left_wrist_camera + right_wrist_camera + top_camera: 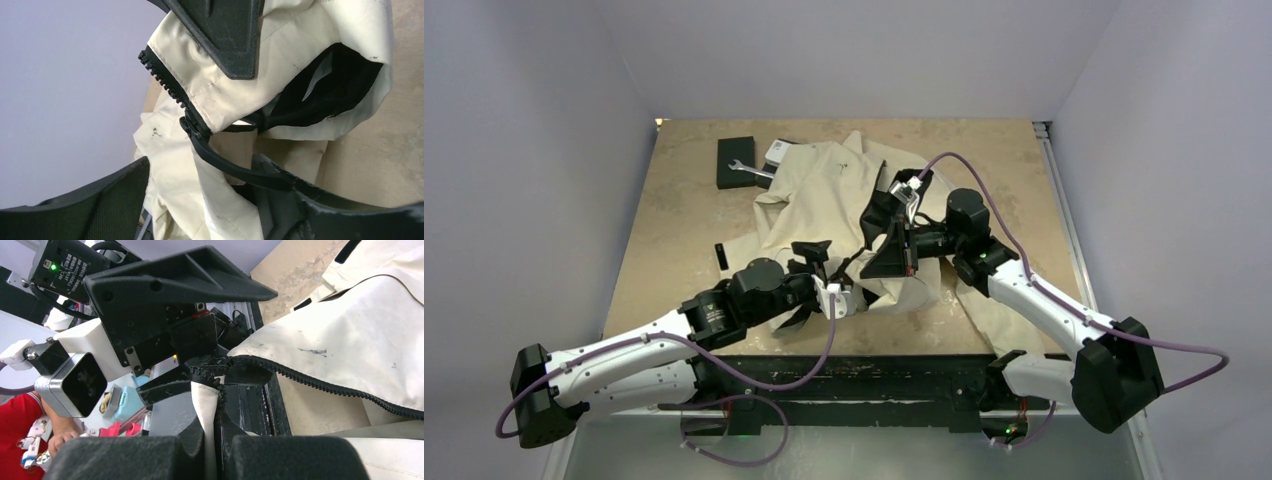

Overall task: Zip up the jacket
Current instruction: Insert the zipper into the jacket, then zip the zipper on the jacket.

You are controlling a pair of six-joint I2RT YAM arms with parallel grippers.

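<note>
- Pale grey walls stand close on the left, far and right sides of a tan table [674,215]; a metal rail [1056,200] runs along its right edge.
- The jacket [824,190] lies crumpled across the middle and far part of the table. Its far edge is close to the far table edge, and one flap reaches the near edge on the right, under the right arm.
- Tan surface shows in a broad band between the jacket and the left edge, and in a narrower strip at the far right.
- At the far left a black box [734,160] with a wrench [749,170] on it sits just beside the jacket, next to a small white object [779,150]. A black strip [720,255] lies on the jacket's left edge.
- The right gripper [216,450] hangs over the jacket's middle. Its pads [280,457] are pressed together on a cream hem that rises between them.
- The left gripper [192,120] sits just left of the right one, almost meeting it, with its fingers [225,35] spread wide. A finger of the right gripper lies against cream cloth.
- Between the left gripper's fingers sit black zipper teeth [162,77] and the slider [192,125]. A long black pull [225,167] trails from the slider toward a dark shape; what holds its end I cannot tell.
- Black lining [330,85] shows inside a fold to the right.
- Past the near edge, the right wrist view shows a red sleeve [15,412] and a hand [60,440].
</note>
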